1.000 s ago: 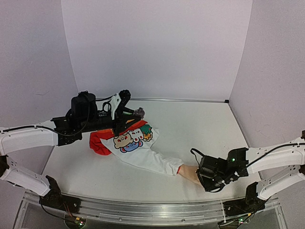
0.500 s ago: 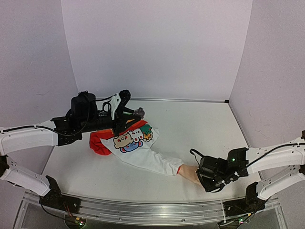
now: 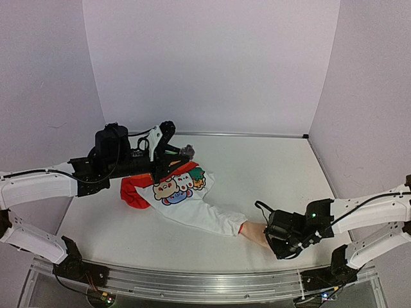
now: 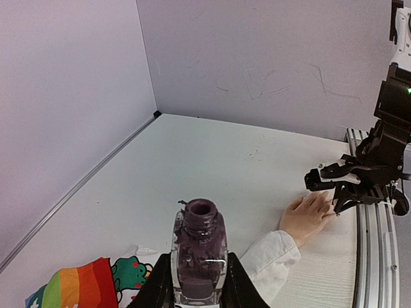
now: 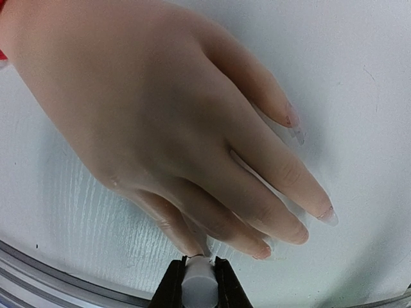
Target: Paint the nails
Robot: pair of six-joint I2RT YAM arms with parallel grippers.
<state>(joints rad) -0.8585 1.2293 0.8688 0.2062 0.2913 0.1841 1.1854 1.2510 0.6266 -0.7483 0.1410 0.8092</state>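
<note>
On the white worktop [image 3: 276, 167], near its front right edge, one mannequin hand [image 5: 173, 128] is laid palm down, sticking out of the cuff of one white cartoon-print top [image 3: 192, 205]. Five fingers are counted. Of the nails [image 5: 329, 215], two long clear tips are seen plainly; the other three are hard to make out. Two grippers are counted. The right gripper [image 5: 197, 290] is clenched on one white brush cap [image 5: 196, 274], whose front end is set just beside the tip of the finger nearest the rail; the brush itself is hidden. Well apart, at the far left over the top's red part, the left gripper [image 4: 199, 285] is clenched on one uncapped bottle [image 4: 200, 253] of dark purple polish, held upright.
</note>
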